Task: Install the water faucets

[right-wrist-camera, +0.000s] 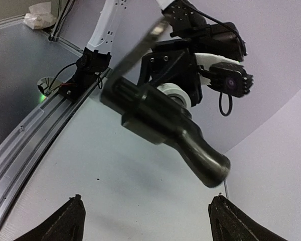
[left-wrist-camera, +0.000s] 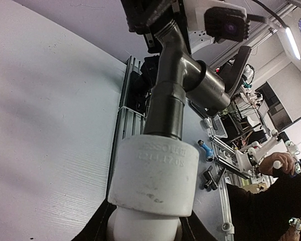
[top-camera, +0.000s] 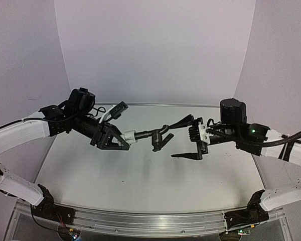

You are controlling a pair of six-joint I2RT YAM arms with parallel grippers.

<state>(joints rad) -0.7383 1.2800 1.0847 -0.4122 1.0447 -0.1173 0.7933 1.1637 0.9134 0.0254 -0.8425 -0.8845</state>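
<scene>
Threading seemed underway: left claw (top-camera: pixel 124 136) pinched the white fitting (top-camera: pixel 131 134), tap (top-camera: pixel 158 134) jutting from it toward 3 o'clock above the counter (top-camera: pixel 140 181), and the spread right claw (top-camera: pixel 186 138) would need to close on it and twist.

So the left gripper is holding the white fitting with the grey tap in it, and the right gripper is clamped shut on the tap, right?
The right gripper is open, not clamped: the right wrist view shows its fingertips wide apart, off the tap. The left gripper does hold the white fitting with the tap in it.
</scene>
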